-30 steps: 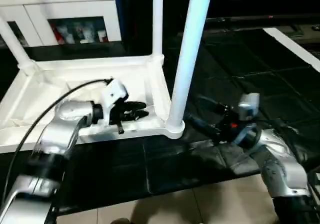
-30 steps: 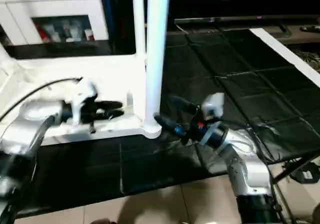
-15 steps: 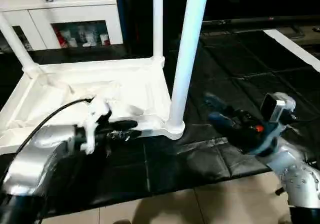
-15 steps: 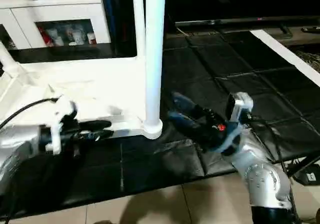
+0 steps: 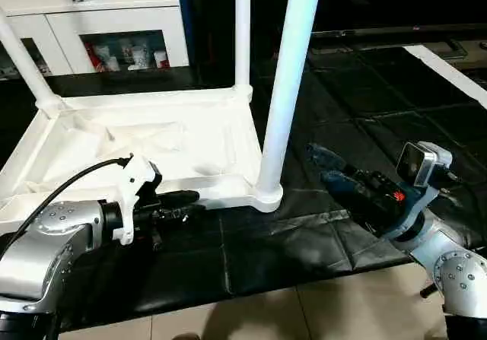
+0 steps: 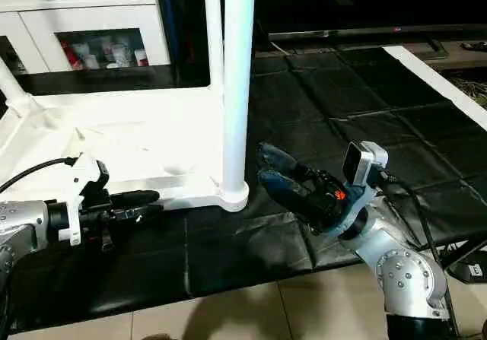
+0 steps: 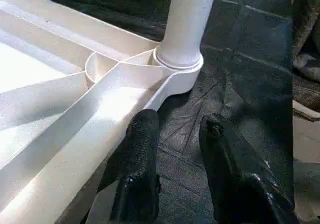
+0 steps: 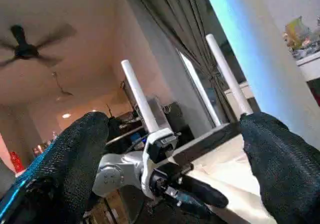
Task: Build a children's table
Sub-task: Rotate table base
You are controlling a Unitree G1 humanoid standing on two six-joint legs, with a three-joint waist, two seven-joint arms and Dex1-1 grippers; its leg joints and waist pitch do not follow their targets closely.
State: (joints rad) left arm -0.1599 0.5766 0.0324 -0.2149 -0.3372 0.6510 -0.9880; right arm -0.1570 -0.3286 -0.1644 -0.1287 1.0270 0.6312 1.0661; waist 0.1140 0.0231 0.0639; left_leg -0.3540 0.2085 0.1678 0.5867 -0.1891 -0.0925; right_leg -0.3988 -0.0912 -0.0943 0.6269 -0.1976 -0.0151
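Upside down on the black mat [image 5: 289, 241]: the children's table [image 5: 152, 138], ribbed underside up, white legs rising from its corner sockets. Nearest the right gripper, the thick leg [image 5: 285, 89] planted in the near corner socket [image 7: 179, 66]; a thinner leg [image 5: 242, 28] at the far corner behind it, another [image 5: 23, 62] at the far left corner.

Level along the table's near edge, just outside the rim: the left gripper [image 5: 183, 201], black fingers [image 7: 137, 169] partly parted, nothing between them, one finger close against the rim, whether touching hard to say. Open mat from those fingertips to the near socket.

On the mat's right side, clear of the thick leg: the right gripper [image 6: 275, 169], jaws spread wide, empty, pointed toward that leg. Bare mat between the two. Beyond the mat's near edge, pale floor tiles [image 5: 266, 317]. Behind the table, a white glass-door cabinet [image 5: 114, 20].
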